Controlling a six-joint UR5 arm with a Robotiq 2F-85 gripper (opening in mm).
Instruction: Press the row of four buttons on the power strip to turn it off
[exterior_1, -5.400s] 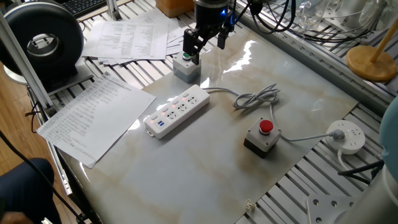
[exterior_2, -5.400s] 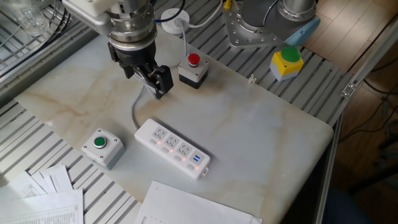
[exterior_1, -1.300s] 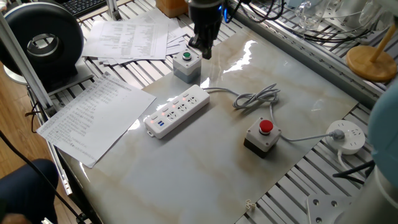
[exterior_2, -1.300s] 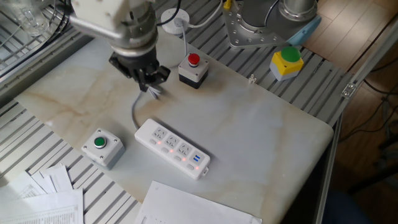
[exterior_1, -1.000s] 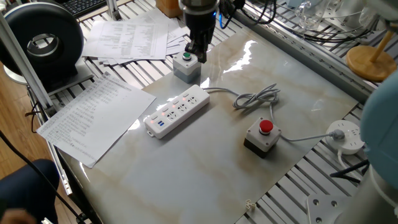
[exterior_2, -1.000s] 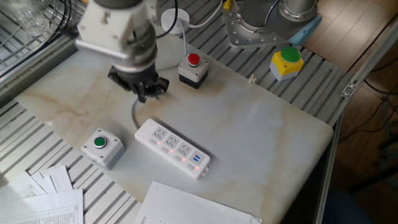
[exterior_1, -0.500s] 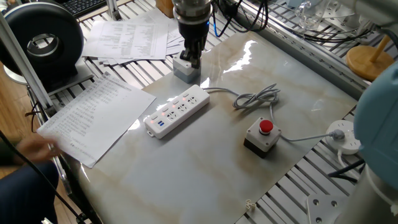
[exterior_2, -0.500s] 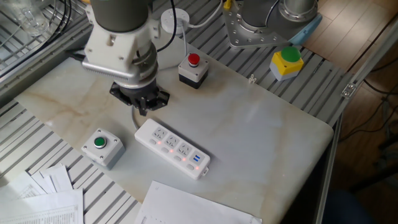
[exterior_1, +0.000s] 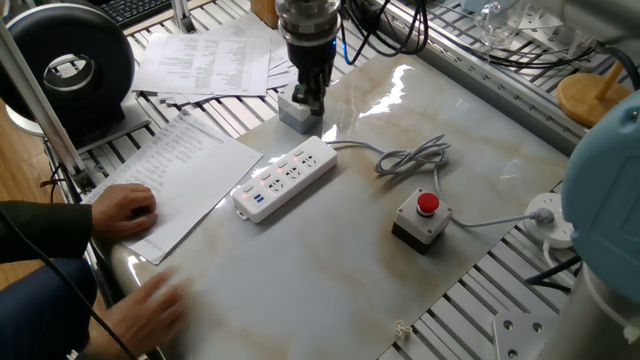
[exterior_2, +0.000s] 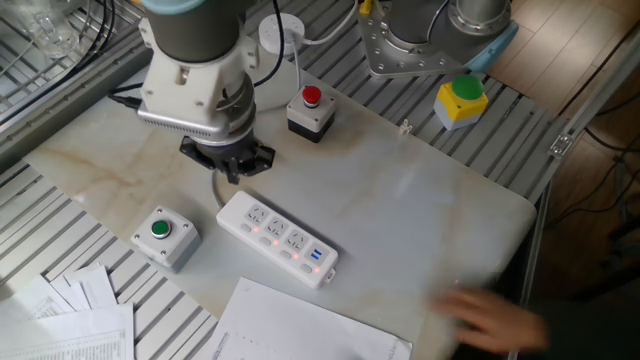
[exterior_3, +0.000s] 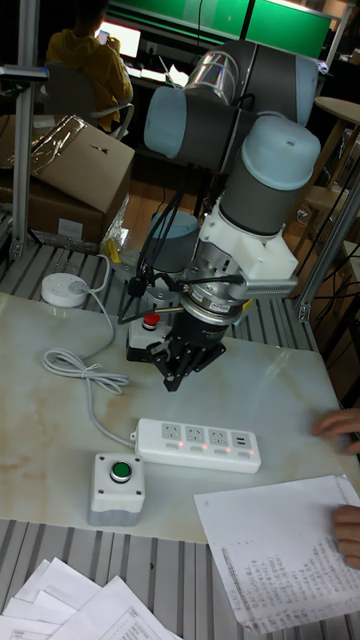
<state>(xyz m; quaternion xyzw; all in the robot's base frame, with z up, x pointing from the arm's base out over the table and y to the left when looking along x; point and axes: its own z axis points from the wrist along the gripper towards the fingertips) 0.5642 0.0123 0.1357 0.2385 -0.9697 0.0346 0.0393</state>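
The white power strip (exterior_1: 285, 178) (exterior_2: 277, 238) (exterior_3: 197, 443) lies flat on the marble table, its cord (exterior_1: 410, 155) coiled off one end. Its row of four buttons (exterior_1: 268, 171) (exterior_2: 272, 243) (exterior_3: 200, 450) shows small reddish marks along one long edge. My gripper (exterior_1: 308, 99) (exterior_2: 232, 172) (exterior_3: 171, 381) points down, hanging above the table just beyond the strip's cord end, apart from the strip. In the tall fixed view its fingertips meet in a point, shut and holding nothing.
A grey box with a green button (exterior_2: 163, 236) (exterior_3: 118, 486) stands near the strip's cord end. A red mushroom button box (exterior_1: 424, 217) (exterior_2: 309, 110) stands beyond it. One of a person's hands (exterior_1: 125, 210) (exterior_3: 340, 425) rests on a printed sheet (exterior_3: 280, 550) at the table's edge, the other is over the bare table.
My gripper has closed since the earliest frames and sunk toward the strip's cord end. A person's hands have come in and shifted the printed sheet.
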